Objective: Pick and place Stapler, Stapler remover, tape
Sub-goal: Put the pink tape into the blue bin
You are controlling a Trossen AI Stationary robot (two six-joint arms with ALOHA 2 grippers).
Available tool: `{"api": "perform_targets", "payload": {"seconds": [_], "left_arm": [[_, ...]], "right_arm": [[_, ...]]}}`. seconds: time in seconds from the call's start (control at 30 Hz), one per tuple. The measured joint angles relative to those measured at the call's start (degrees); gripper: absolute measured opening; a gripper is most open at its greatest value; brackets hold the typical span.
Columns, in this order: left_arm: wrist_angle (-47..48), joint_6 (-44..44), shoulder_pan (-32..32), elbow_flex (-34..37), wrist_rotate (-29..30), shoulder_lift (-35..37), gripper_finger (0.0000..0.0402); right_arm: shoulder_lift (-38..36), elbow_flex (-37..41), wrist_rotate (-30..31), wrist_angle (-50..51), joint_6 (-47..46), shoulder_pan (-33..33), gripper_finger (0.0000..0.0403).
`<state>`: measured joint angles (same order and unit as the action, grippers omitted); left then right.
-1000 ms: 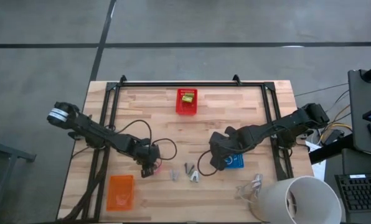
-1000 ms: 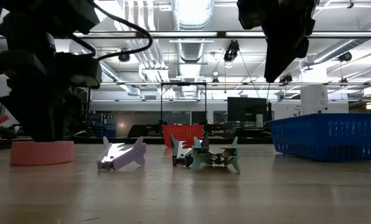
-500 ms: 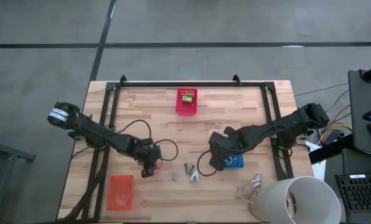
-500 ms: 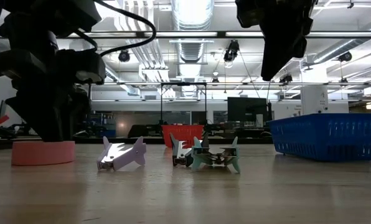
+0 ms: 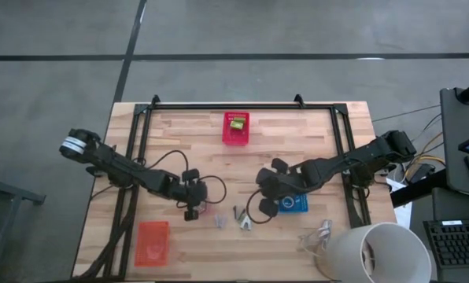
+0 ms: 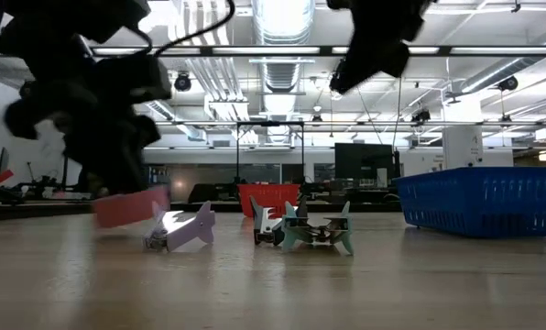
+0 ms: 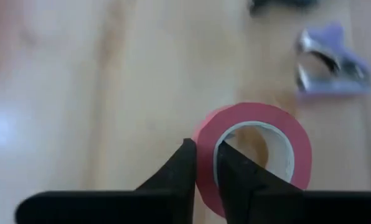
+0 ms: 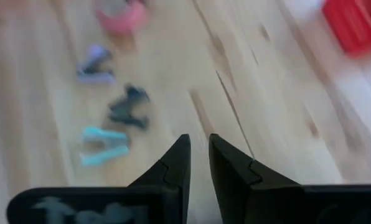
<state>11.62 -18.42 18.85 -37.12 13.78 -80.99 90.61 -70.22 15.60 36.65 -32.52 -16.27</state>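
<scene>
My left gripper is shut on the red-pink tape roll, which shows lifted and tilted in the low view, just left of the purple staple remover. A dark and a teal staple remover lie beside it. The yellow-green stapler lies in the red bin. My right gripper hangs shut and empty above the table, right of the removers. The green tape roll is not in view. My left gripper holds the red-pink roll by its wall, one finger inside the hollow centre and the other outside. The fingers come from above. The roll hangs tilted below them, lifted clear of the table.
An orange bin sits at the near left and a blue bin under my right arm. A large white cone-shaped object and a clear item stand at the near right corner. Bare wood lies between the bins.
My left gripper has risen and moved toward the table's right, taking the red-pink roll off the table; the roll now hangs tilted next to the purple staple remover. My right gripper has moved slightly toward the table's left.
</scene>
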Motion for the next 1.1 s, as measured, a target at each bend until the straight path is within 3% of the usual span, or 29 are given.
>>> {"api": "perform_targets", "payload": {"seconds": [0.1,0.23,0.43,0.6,0.9,1.1], "left_arm": [[-3.0,2.2,0.0,-0.1,5.0,0.7,0.0067],[-9.3,7.1,0.0,-0.2,9.4,1.7,0.0055],[-21.4,16.1,0.0,-0.2,12.2,2.5,0.0037],[-33.3,23.7,0.0,-0.2,12.6,2.5,0.0063],[-41.0,28.9,0.1,-0.2,15.0,3.9,0.0037],[-43.7,30.4,0.1,-0.2,14.8,4.0,0.0063]], "right_arm": [[0.0,0.0,0.0,-6.1,5.3,-0.1,0.0053],[0.0,0.2,0.0,-11.9,12.4,-0.1,0.0053],[0.1,1.8,0.0,-17.0,16.4,-0.1,0.0054],[0.3,4.7,-0.5,-21.3,16.5,-0.1,0.0067],[0.3,8.6,-1.1,-26.6,14.1,-0.4,0.0122],[0.4,10.2,-1.2,-36.6,19.0,-0.4,0.0177]]}}
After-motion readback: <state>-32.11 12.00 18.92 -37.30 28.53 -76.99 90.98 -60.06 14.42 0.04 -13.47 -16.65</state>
